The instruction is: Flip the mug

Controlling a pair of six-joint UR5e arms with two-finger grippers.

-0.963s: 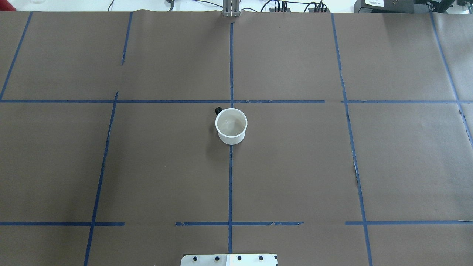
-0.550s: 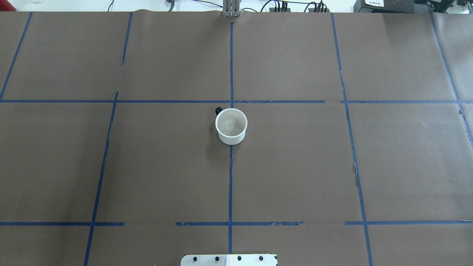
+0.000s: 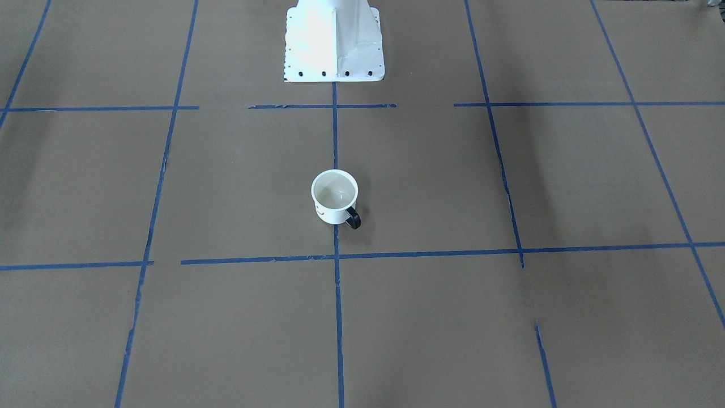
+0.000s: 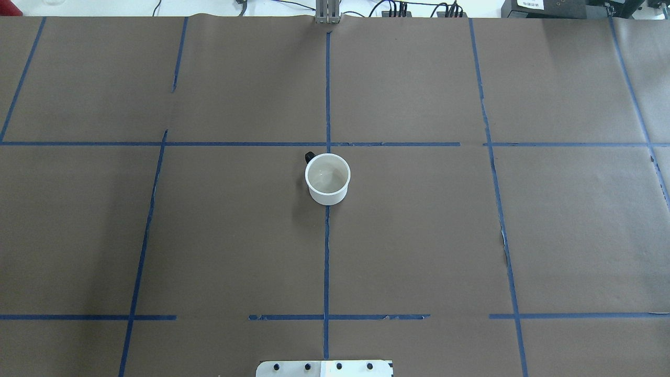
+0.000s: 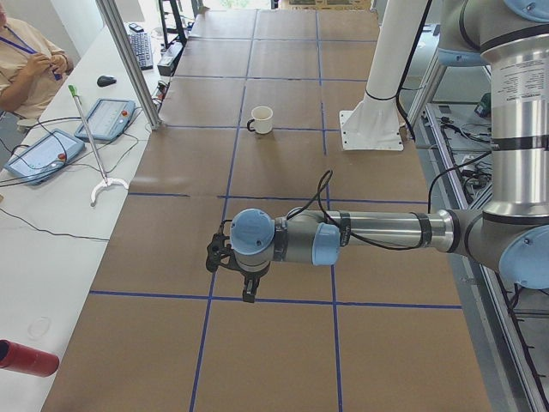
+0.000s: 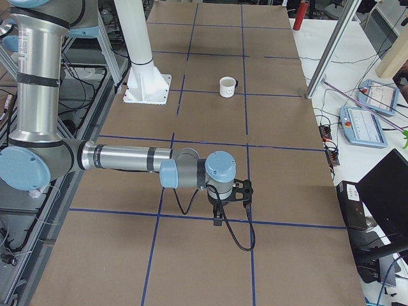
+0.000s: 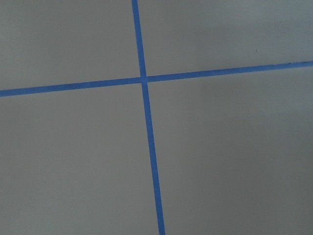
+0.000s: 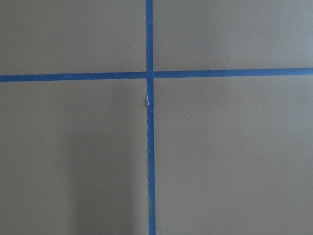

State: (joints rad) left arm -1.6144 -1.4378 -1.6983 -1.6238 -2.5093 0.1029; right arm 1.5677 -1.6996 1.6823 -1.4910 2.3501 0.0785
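The white mug stands upright, mouth up, on the brown paper at the table's middle, on the blue centre tape line. Its black handle points away from the robot and slightly to its left. It also shows in the front-facing view and small in both side views. My left gripper hangs well above the table's left end, far from the mug. My right gripper hangs well above the right end. Both are open. Both wrist views show only paper and tape.
The robot's white base stands at the table's near edge, in line with the mug. Beyond the far edge sit a metal post, tablets, a red canister and an operator.
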